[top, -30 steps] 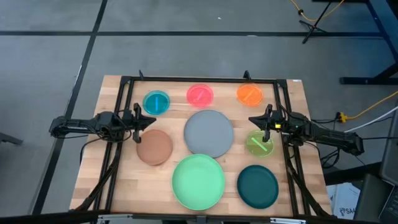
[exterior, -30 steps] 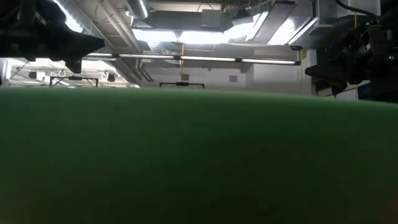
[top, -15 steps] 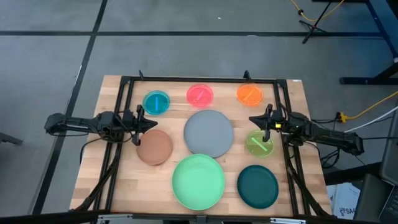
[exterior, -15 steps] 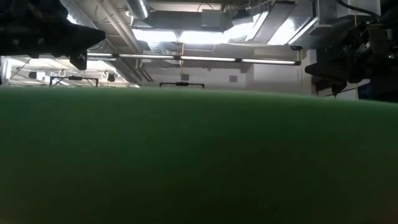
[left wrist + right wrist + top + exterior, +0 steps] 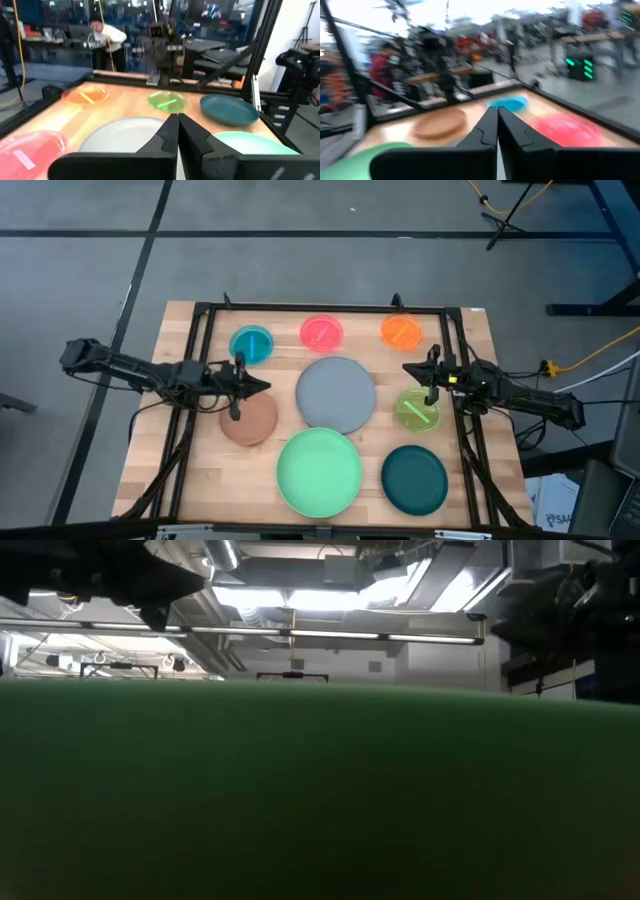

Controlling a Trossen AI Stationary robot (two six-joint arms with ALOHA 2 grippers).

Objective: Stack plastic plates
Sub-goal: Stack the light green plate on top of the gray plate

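Lying flat and apart on the wooden table (image 5: 480, 350): eight plates, none stacked yet. Grey plate (image 5: 335, 394) in the middle, green plate (image 5: 319, 471) in front, brown plate (image 5: 250, 420) on the left, dark teal plate (image 5: 414, 479) on the right, lime plate (image 5: 417, 410) near it, blue (image 5: 251, 344), pink (image 5: 321, 332) and orange (image 5: 401, 331) ones along the back. Hovering over the brown plate's edge: left gripper (image 5: 244, 387), fingers pressed together, holding nothing. Waiting just beside the lime plate: right gripper (image 5: 430, 373), fingers also together, empty. Probably at the very first step. Next, likely: opening fingers, going down, grabbing a rim.
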